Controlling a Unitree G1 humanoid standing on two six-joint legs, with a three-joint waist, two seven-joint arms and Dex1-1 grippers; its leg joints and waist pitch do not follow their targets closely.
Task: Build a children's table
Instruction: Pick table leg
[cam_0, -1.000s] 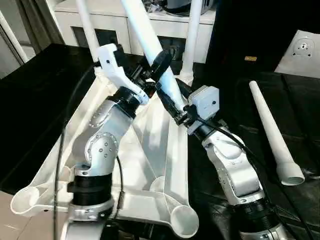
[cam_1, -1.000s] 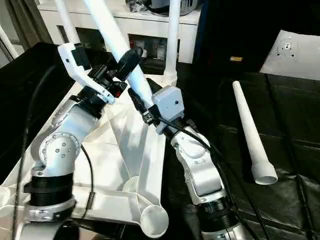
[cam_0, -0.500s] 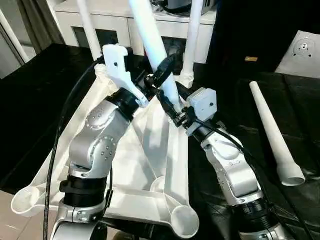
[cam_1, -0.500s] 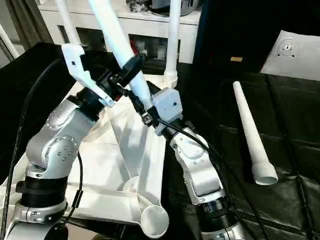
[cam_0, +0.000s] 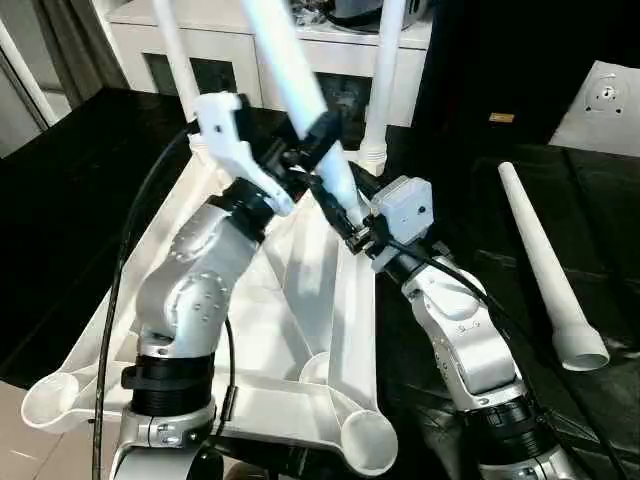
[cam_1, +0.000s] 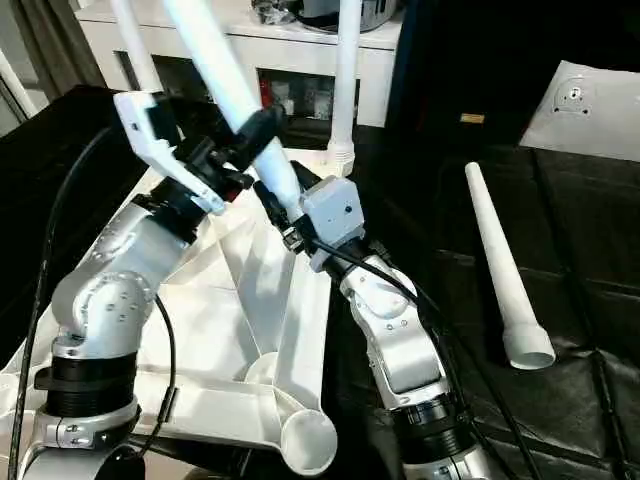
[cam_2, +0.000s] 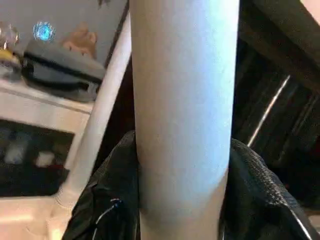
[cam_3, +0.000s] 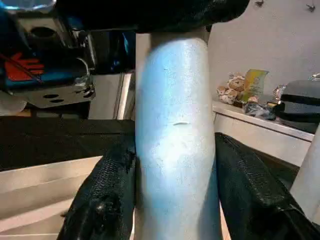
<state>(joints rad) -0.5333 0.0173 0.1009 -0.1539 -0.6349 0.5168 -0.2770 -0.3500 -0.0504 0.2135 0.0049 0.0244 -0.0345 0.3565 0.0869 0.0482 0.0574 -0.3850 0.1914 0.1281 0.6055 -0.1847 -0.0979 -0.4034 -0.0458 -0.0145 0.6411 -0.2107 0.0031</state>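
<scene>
The table top lies upside down in the lower left of the head view, ribbed underside up, with open round sockets at its near corners. Two legs stand upright in the far sockets near the top edge. A third leg leans from top centre down toward the middle. The left gripper is clamped around it higher up, and the right gripper grips it just below; each wrist view shows black pads pressed against both sides of the shaft. Whether its lower end touches the top is hard to tell. The fourth leg lies loose on the black cloth at right, well apart from both arms.
</scene>
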